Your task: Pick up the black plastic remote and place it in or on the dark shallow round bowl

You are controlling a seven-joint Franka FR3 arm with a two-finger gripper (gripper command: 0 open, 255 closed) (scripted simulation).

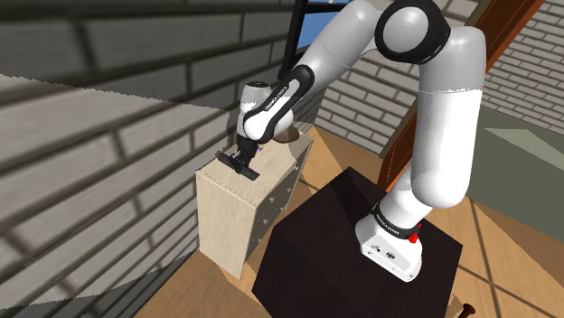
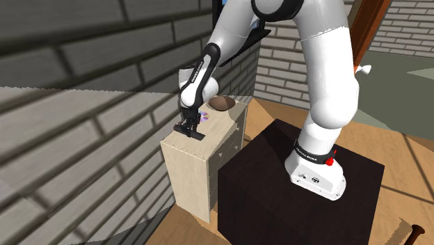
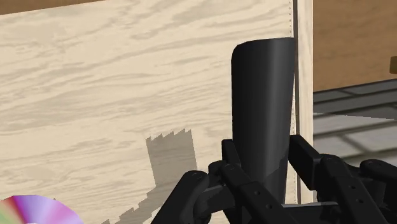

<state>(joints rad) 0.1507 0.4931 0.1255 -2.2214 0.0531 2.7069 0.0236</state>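
Remote (image 3: 263, 102) clamped between the fingers of the gripper (image 3: 266, 167), jutting past them along the edge of the cabinet (image 1: 237, 212) top, centre-left of the shoulder frame. Arm arches over from the stand (image 1: 316, 248) at lower right, wrist pitched down. Remote: smooth black, rounded end. Cabinet: pale wood grain. Bowl (image 1: 288, 135): dark brown, round, behind the wrist.

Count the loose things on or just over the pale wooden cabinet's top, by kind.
Black remote: 1
Dark round bowl: 1
Iridescent disc: 1
Total: 3
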